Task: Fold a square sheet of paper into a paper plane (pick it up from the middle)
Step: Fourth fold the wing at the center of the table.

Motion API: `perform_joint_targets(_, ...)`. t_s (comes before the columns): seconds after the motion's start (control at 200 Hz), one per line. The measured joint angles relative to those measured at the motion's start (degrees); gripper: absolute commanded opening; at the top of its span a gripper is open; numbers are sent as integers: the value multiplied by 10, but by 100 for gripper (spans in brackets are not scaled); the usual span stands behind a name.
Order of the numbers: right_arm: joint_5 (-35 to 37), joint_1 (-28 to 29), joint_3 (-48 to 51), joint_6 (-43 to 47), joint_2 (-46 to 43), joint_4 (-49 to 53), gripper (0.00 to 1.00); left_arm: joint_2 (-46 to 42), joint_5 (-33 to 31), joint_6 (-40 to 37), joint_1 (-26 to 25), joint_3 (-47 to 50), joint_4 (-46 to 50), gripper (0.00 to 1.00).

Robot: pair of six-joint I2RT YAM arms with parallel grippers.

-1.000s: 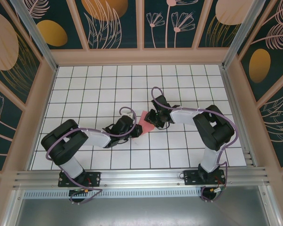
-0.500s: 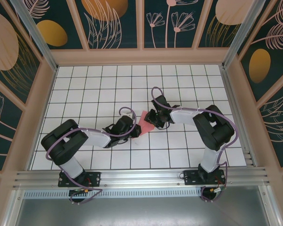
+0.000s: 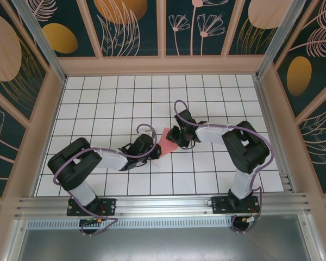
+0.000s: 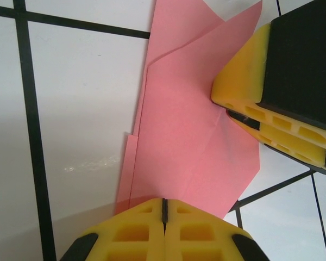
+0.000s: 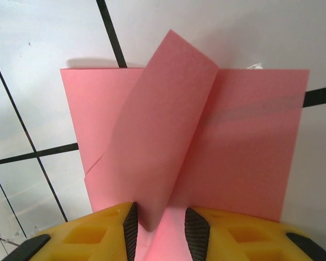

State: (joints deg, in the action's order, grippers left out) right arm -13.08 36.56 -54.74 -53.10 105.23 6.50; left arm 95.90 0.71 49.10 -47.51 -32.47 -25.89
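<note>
Pinches the square sheet of paper (image 3: 165, 143) with the left gripper only, the right still part open around it, low over the white grid table (image 3: 125, 103), about mid-table between the two wrists.

Clamps with the left gripper (image 4: 164, 209): yellow fingers pressed flat together, only a hairline seam between them, the sheet's near edge caught in that seam.

Keeps the right gripper (image 4: 228, 111) part open: from the left wrist camera, fingers around the sheet's right-hand edge, with a thin dark slit where the paper goes in. Shows, from the right wrist camera, a wider-looking gap between the black pads (image 5: 131, 225), taken up by a raised flap (image 5: 157, 136) of the same sheet that curls up off the flat part and runs down between the fingers.

Lies otherwise flat or nearly flat on the tiles, partly folded: layered edges along one side and a diagonal crease across the middle in the left wrist view. Runs lengthwise away from the left gripper's fingers, ending in two pointed corners.

Reads from the top camera as a small pink wedge, broad beside the left gripper and narrowing toward the far side next to the right gripper, long axis from the left gripper toward the far side. Cannot tell whether the underside touches the table everywhere.
</note>
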Motion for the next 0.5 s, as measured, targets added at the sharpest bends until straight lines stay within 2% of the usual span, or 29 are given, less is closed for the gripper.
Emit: perform_joint_targets(0.5, 4, 4, -38, 23, 3, 42, 42, 8, -2, 0, 0, -16, 24, 1)
